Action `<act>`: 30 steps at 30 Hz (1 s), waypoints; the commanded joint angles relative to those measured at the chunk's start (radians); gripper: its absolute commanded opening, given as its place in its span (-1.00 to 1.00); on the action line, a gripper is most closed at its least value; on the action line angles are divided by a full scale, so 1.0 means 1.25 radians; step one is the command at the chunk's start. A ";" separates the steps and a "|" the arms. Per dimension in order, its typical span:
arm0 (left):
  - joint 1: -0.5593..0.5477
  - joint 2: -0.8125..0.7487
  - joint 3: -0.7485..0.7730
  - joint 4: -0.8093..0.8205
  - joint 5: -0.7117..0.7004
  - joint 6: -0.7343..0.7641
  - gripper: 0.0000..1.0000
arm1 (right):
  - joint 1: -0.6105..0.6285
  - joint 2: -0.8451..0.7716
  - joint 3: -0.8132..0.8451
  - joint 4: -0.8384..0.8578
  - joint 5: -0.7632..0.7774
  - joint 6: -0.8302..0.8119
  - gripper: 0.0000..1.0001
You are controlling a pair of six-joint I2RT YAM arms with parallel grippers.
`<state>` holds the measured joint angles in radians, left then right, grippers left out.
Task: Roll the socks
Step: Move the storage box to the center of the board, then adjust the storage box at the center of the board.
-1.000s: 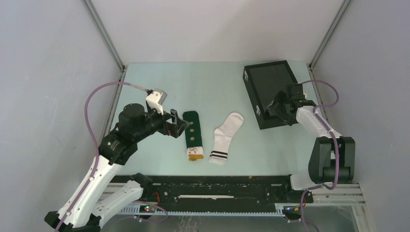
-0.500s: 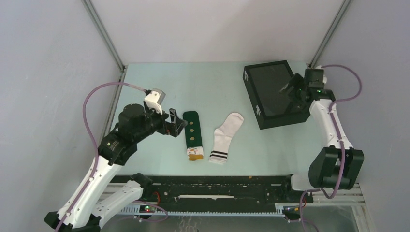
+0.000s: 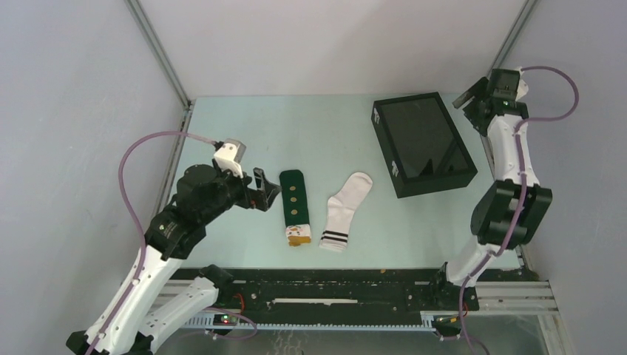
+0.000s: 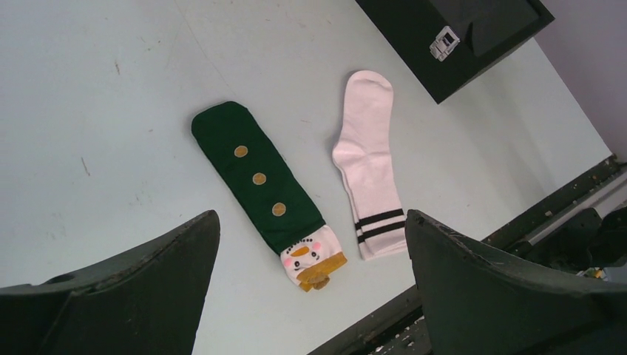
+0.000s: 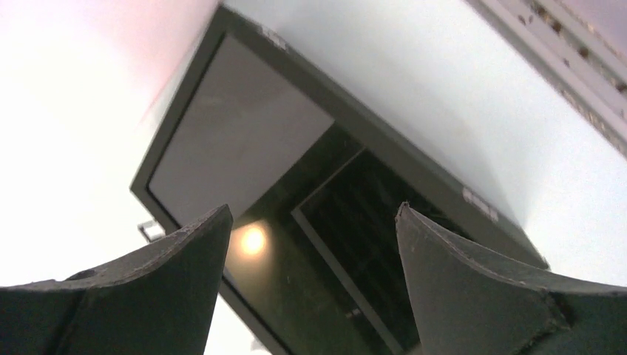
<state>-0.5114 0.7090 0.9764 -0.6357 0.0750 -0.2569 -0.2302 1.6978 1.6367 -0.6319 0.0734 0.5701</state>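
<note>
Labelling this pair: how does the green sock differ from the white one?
The green sock has three tan dots and a snowman face at its near end; the white sock is plain with two black cuff stripes. The green sock lies straight; the white sock bends at the heel. Both lie flat, unrolled, side by side, apart.

The top camera looks down from high behind the arms over the whole table [image 3: 325, 126]. The left wrist camera shares its socks [image 4: 259, 185], nearer; the right wrist camera looks closely at the black box [image 5: 244, 133].
</note>
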 commanded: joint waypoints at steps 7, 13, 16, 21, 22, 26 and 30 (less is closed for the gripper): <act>-0.004 -0.065 -0.034 -0.031 -0.088 -0.042 1.00 | -0.026 0.261 0.285 -0.015 0.021 -0.022 0.37; -0.004 -0.099 -0.067 -0.031 -0.137 -0.067 1.00 | -0.049 0.429 0.492 -0.076 0.003 -0.009 0.00; -0.004 -0.102 -0.075 -0.031 -0.147 -0.072 1.00 | -0.064 0.498 0.549 -0.073 -0.040 0.012 -0.08; -0.004 -0.090 -0.069 -0.031 -0.151 -0.077 1.00 | -0.079 0.568 0.591 -0.049 -0.128 0.062 -0.34; -0.004 -0.087 -0.066 -0.031 -0.152 -0.080 1.00 | -0.082 0.577 0.592 -0.041 -0.142 0.074 -0.39; -0.004 -0.076 -0.063 -0.029 -0.152 -0.087 1.00 | -0.082 0.606 0.593 -0.016 -0.197 0.108 -0.62; -0.004 -0.069 -0.059 -0.026 -0.151 -0.092 1.00 | -0.077 0.630 0.599 0.001 -0.249 0.134 -0.76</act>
<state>-0.5125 0.6144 0.8959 -0.6922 -0.1024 -0.3508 -0.3332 2.4722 2.3325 -0.6865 -0.1410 0.6746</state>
